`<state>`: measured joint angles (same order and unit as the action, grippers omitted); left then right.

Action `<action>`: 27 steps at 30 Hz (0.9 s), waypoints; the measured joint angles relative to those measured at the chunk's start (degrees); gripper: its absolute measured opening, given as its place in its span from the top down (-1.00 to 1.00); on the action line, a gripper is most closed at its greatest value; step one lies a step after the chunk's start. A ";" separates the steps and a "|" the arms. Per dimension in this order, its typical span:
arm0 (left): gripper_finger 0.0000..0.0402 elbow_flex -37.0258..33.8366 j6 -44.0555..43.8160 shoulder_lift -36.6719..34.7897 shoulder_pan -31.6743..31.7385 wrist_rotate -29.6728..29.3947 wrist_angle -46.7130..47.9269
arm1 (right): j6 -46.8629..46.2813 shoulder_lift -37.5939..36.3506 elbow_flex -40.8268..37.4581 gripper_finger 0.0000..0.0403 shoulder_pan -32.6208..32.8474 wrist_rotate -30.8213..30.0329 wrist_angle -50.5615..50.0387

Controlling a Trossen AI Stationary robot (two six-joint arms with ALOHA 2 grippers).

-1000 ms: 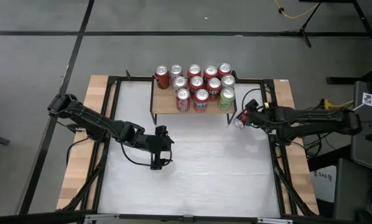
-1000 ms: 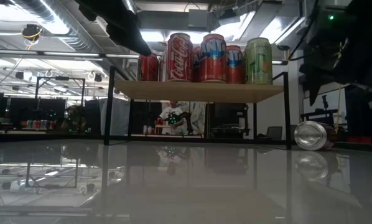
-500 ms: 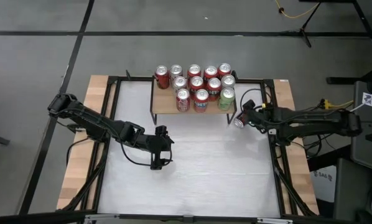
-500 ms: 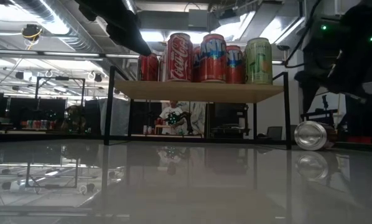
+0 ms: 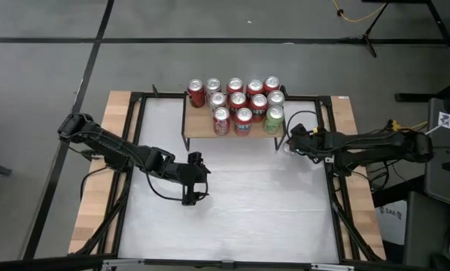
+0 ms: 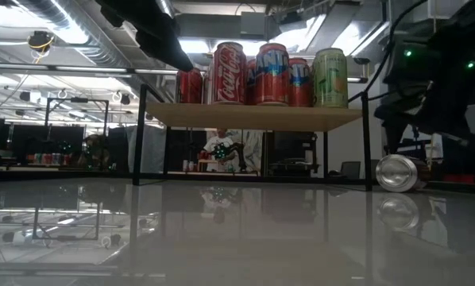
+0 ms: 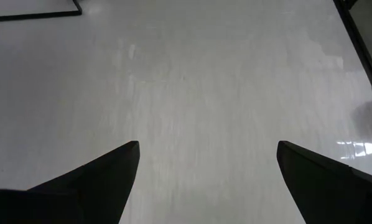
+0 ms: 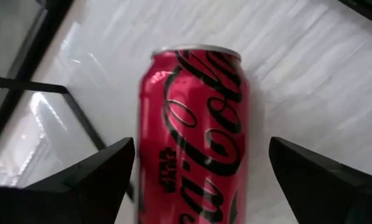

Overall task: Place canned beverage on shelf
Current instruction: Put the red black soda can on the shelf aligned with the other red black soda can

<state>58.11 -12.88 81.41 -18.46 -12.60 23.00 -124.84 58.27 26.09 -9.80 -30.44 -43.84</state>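
Canned beverage, a red cola can [image 8: 195, 134], lies on its side on the white tabletop [image 5: 240, 196] at the right of the high view, just beside the shelf's right front leg; in the low view it [image 6: 402, 172] rests at right centre, its silver end facing the camera. The right hand [image 8: 198, 180] stands spread wide with one dark finger on each side of the can, not gripping it. In the high view this hand [image 5: 293, 143] covers the can. The shelf [image 5: 202, 126], in the upper middle of the high view, carries twelve upright cans [image 5: 240, 102] in three rows, a green one [image 6: 330, 77] at the front right. The left hand [image 5: 195, 194] hovers over bare tabletop at centre left, fingers [image 7: 105, 180] spread wide and holding nothing.
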 joint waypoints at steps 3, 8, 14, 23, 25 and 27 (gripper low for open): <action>-0.84 0.00 0.00 0.00 0.00 0.00 0.00 | -0.07 2.12 0.03 -0.79 0.02 -0.26 0.84; -0.84 0.00 0.00 0.00 0.00 0.00 0.02 | -0.07 5.55 0.07 -0.79 0.00 -0.60 1.88; -0.84 0.00 -0.02 0.00 0.00 0.00 0.00 | -0.04 8.51 0.07 -0.79 0.00 -0.37 3.82; -0.84 0.00 -0.02 0.00 0.00 0.00 0.00 | 0.01 11.36 0.07 -0.79 0.01 0.00 3.79; -0.84 0.00 -0.02 0.00 0.00 0.00 0.02 | 0.15 11.70 0.07 -0.79 0.02 0.83 3.67; -0.84 0.00 -0.02 0.00 0.00 0.00 0.02 | 0.21 12.06 0.07 -0.79 0.02 1.61 3.64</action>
<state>58.11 -12.90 81.41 -18.46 -12.60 23.03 -124.62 70.33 26.15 -9.78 -28.83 -40.20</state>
